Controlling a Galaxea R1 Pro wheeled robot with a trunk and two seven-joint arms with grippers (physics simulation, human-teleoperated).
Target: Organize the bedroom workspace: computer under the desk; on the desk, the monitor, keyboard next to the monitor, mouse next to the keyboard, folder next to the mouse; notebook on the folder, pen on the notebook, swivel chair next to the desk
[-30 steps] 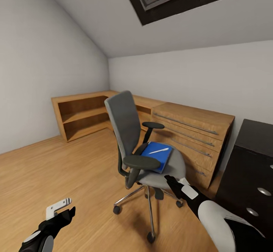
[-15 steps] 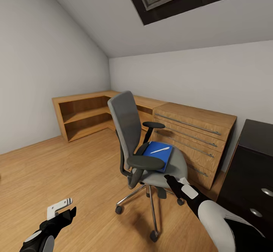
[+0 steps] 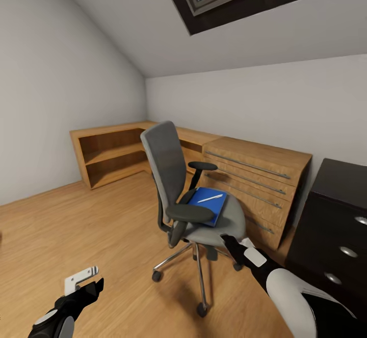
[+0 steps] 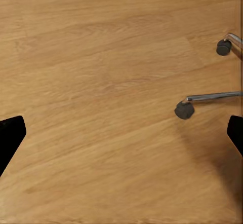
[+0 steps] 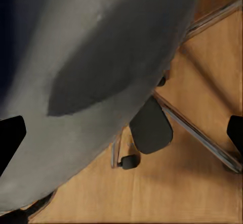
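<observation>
Wooden floor [image 3: 102, 226] is hovered over by left gripper [image 3: 84, 282], fingers spread, empty. Swivel chair [image 3: 196, 210] at centre carries folder [image 3: 209, 204] and pen [image 3: 210, 198]. Right gripper [image 3: 232, 245], spread, at seat edge; should be raised over folder before closing.

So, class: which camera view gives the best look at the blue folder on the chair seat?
The head view: the folder lies flat on the swivel chair seat, pen across it. The right wrist view offers just a dark blue blur at its edge beside the seat's front; the left wrist view has chair casters on wooden floor.
</observation>
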